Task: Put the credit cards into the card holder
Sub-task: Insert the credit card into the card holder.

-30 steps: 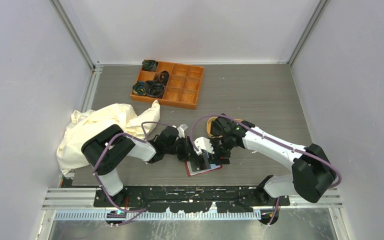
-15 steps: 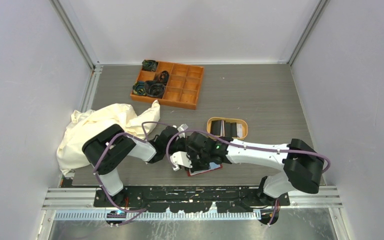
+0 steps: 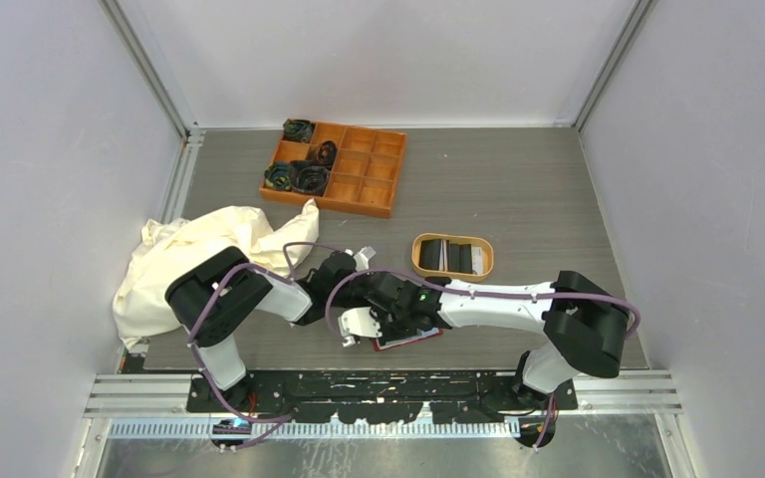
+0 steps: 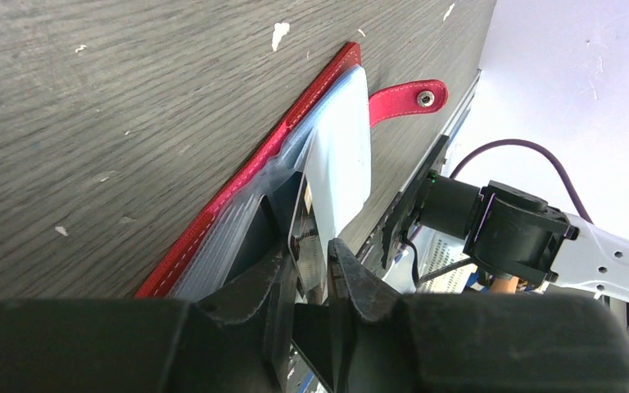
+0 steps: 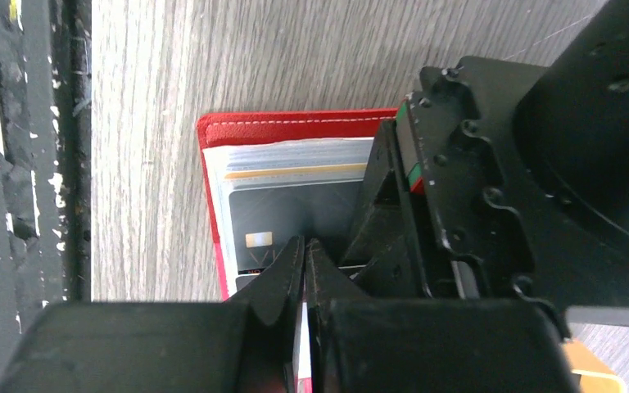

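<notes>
Right arm is now lying low across the near side of the grey wood-grain table, elbow to the right, wrist swung left. A second ago its wrist was sitting over the tan oval tray. That tray is now showing uncovered right of centre, holding black and white credit cards side by side.

Right gripper is pointing at the open red leather-like card holder, which is lying flat at the near centre edge. A second ago the jaws were standing wide over it. Now the fingertips are pressed together, tips sitting over a dark grey chip card in the holder's pocket stack. Cannot tell if anything is pinched between them.

Left gripper is hardly shifting from a second ago, reaching in from the left at the holder's left side. Its jaws are narrowly parted with the chip card's edge showing in the gap. Cannot tell if they are gripping it. Light-blue clear pocket is sticking up just beyond the fingers, and the red snap tab is lying out flat past it.

Orange compartment box is sitting at the back, left of centre, with dark coiled items in its left cells, same as before. Cream crumpled cloth is lying at the left edge behind the left arm, unchanged.
</notes>
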